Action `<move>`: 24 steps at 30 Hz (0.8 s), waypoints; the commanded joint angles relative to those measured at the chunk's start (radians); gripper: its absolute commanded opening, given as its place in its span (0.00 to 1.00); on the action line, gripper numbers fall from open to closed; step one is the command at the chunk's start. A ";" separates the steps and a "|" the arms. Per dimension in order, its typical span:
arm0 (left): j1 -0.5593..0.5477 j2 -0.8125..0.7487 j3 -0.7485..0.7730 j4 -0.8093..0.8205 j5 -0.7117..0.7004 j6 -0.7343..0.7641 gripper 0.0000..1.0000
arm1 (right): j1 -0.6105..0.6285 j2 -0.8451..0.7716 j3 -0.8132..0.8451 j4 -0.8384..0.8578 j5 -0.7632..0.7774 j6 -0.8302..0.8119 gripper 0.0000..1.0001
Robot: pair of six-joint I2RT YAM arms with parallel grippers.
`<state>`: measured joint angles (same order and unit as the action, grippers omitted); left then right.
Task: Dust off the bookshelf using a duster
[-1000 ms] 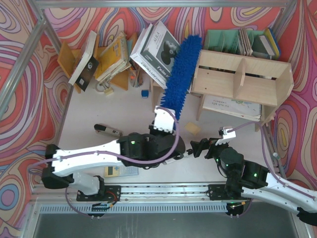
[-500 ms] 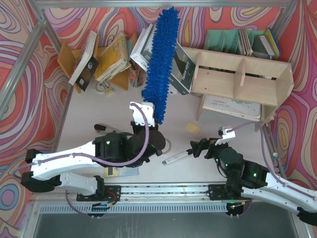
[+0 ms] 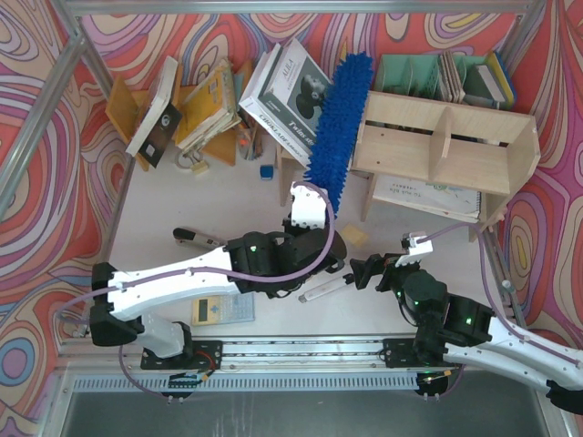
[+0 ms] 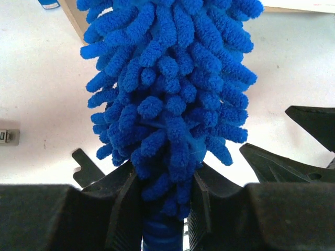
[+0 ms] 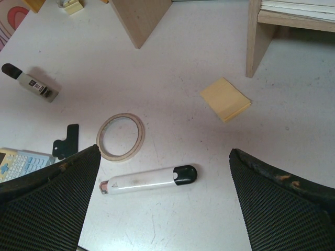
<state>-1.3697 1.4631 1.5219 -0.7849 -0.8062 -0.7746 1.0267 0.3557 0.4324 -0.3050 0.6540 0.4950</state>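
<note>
duster [image 3: 339,118] in left end effector [image 4: 165,205], beside bookshelf [image 3: 428,157]

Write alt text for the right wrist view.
Open right claw hovers over a white table, its two black fingers framing a white marker pen with black cap. Beyond lie a beige tape ring, a yellow sticky-note pad and a foot of the light plywood bookshelf.

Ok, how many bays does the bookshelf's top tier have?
2 on the bookshelf: one left of the divider, nearest the duster, and one right of it. The lower tier is mostly hidden.
</note>
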 commanded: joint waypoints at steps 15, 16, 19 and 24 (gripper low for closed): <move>0.012 -0.186 0.012 -0.004 -0.154 0.044 0.00 | -0.001 -0.008 -0.001 0.004 0.016 0.004 0.98; 0.011 -0.197 0.002 0.007 -0.151 0.045 0.00 | -0.001 -0.008 -0.001 0.004 0.017 0.004 0.98; 0.010 -0.210 -0.026 0.035 -0.136 0.043 0.00 | 0.000 -0.008 0.000 0.004 0.019 0.004 0.98; 0.012 -0.160 -0.032 0.032 -0.079 0.025 0.00 | -0.001 -0.008 -0.001 0.003 0.019 0.005 0.98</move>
<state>-1.3651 1.2655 1.5135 -0.7811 -0.8871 -0.7403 1.0267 0.3553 0.4320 -0.3050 0.6540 0.4946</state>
